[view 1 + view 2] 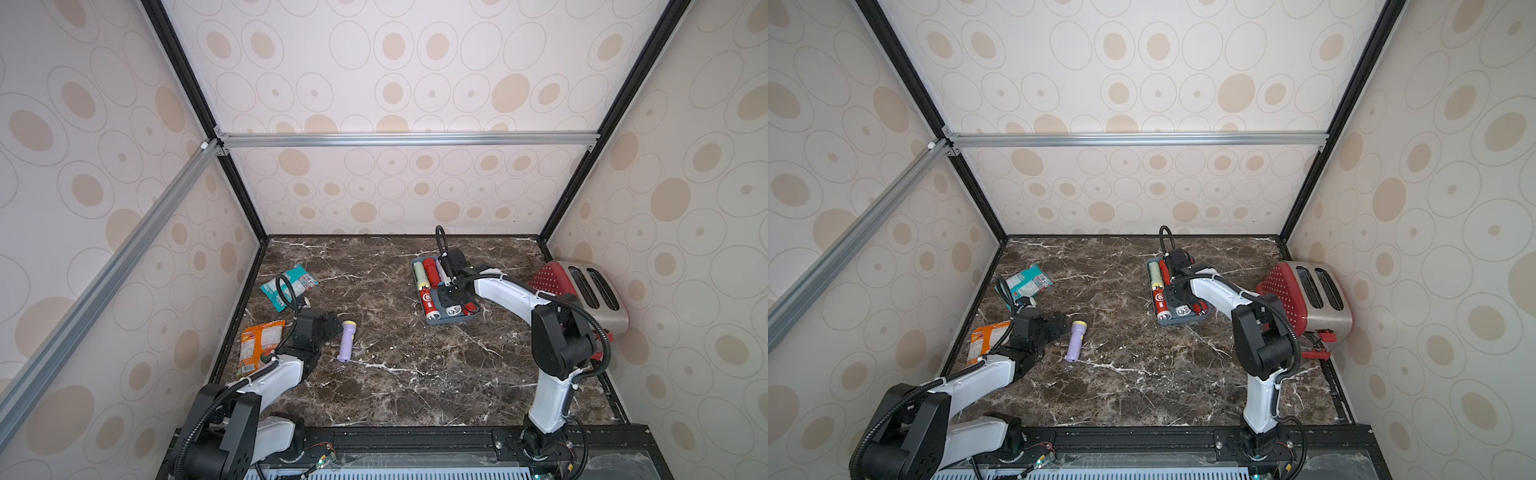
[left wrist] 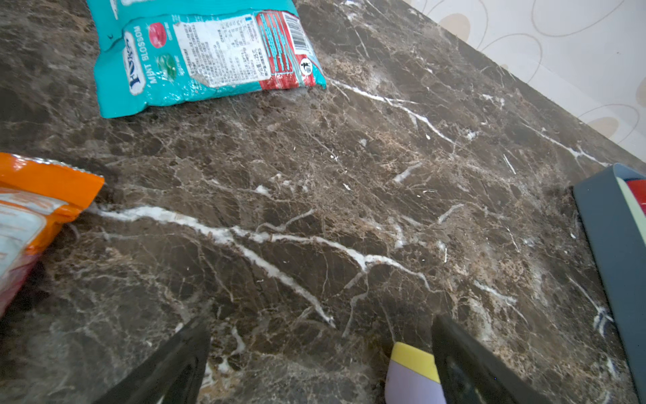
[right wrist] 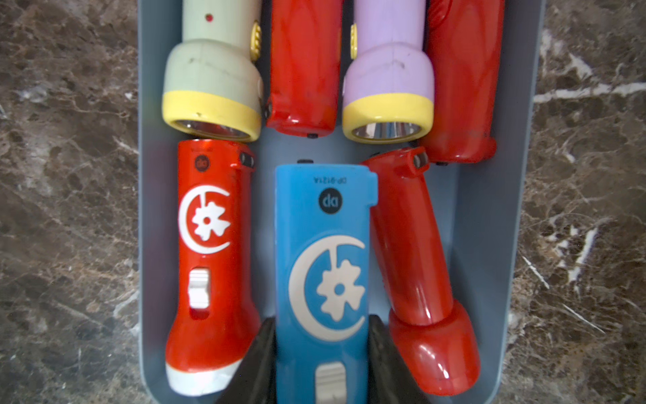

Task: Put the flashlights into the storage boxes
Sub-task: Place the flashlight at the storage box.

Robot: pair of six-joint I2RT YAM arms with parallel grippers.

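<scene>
While the right end effector (image 3: 321, 335) grips the blue flashlight (image 3: 321, 245) inside the tray (image 3: 489, 280), it should release gently; the wide-open left end effector (image 2: 320, 325) sits beside the lilac flashlight (image 1: 346, 341) on the table (image 1: 415, 374).

Left pincer (image 2: 320, 323) agape, low; right pincer (image 3: 321, 320) tight in a grip, far forward.

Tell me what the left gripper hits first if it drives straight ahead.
Likely the lilac flashlight, whose yellow head lies inside the open left gripper; beyond that, only bare marble table.
</scene>
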